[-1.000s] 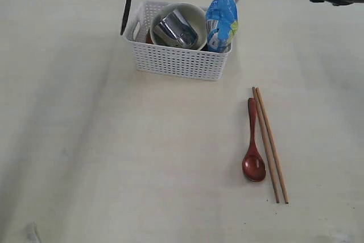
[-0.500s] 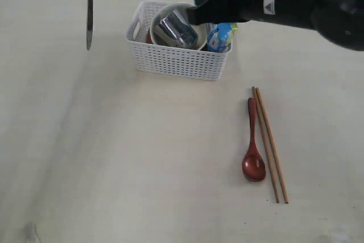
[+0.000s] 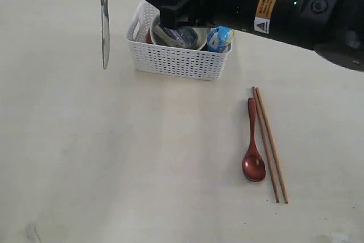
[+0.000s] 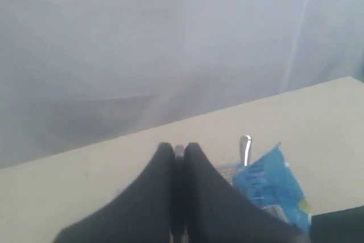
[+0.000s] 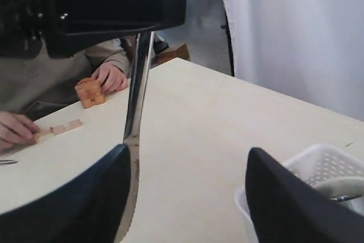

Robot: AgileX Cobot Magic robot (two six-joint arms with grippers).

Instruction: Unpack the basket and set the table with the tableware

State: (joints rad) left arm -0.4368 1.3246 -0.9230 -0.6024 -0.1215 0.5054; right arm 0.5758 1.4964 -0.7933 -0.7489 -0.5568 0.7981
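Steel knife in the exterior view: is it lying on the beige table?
No, the steel knife hangs blade-down in the air, left of the white perforated plastic basket.

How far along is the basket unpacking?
Done: spoon and chopsticks lie side by side on the table. In hand: left pincer grips the knife, hanging clear of the basket; right pincer open above the basket. Left: bowl, mug and whatever else is inside.
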